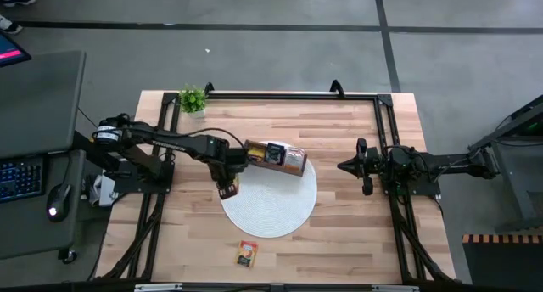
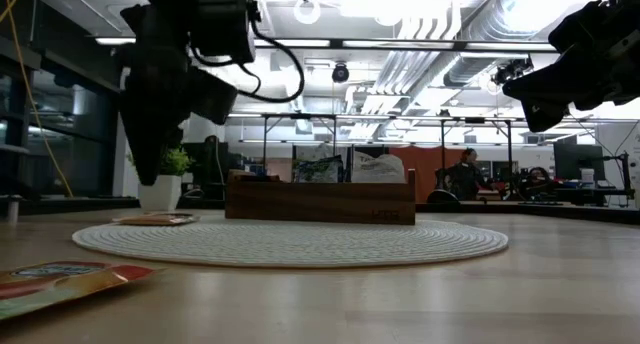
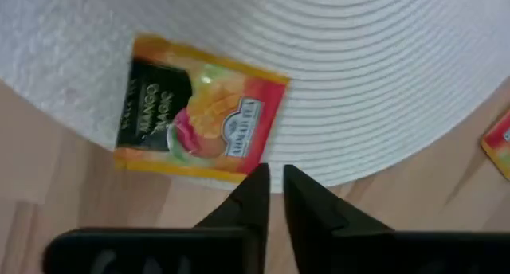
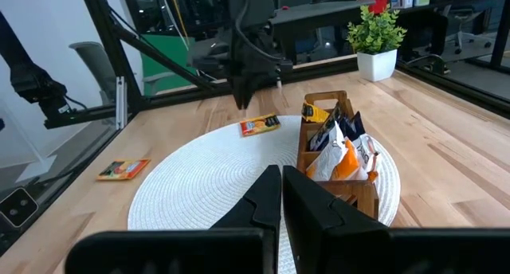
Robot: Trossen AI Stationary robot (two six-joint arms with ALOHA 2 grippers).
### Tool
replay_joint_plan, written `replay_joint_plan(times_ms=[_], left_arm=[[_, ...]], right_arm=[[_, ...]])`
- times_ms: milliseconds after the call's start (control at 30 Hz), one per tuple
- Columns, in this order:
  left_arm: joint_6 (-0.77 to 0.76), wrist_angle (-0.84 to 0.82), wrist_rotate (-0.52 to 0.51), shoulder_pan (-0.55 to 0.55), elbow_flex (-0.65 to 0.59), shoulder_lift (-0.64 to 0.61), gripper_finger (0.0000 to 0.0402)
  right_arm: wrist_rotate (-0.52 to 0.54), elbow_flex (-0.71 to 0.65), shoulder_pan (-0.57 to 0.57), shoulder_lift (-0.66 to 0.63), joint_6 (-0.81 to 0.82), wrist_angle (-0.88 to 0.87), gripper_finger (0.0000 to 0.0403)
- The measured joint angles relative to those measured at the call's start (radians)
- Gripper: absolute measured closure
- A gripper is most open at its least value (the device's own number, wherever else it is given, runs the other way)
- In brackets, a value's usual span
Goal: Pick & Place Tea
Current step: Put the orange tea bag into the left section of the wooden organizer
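Sachet of orange-yellow tea lies flat at the left edge of the round white mat, almost wholly on the weave, with only its near edge reaching the rim. The left gripper hovers just above it, fingers almost together with only a thin slit between them, and nothing in them. In the right wrist view that same gripper hangs over the sachet, clear of it.

A second sachet sits alone on the bench near the front edge, well apart from the mat; in the low view it lies flat in the foreground.

The wooden box rests on the far edge of the mat, and several sachets stand upright in its compartments, orange, white and dark ones together.

The right gripper waits over the right side of the bench, beside the mat, fingers pressed shut and empty. A small potted plant stands at the far left corner.
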Motion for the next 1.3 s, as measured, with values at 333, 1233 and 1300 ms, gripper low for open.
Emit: replay_joint_plan(times_ms=[333, 1233, 1300], left_arm=[[-0.122, -0.026, -0.089, 0.035, -0.01, 0.0, 0.0214], [-0.454, 0.406, -0.053, 0.111, -0.408, -0.238, 0.0175], [-0.467, 0.441, -0.05, 0.111, -0.415, -0.238, 0.0175]], right_arm=[[0.0, 0.0, 0.0, 0.0, 0.0, 0.0, 0.0391], [0.0, 0.0, 0.0, 0.0, 0.0, 0.0, 0.0391], [0.0, 0.0, 0.0, 0.0, 0.0, 0.0, 0.0391]])
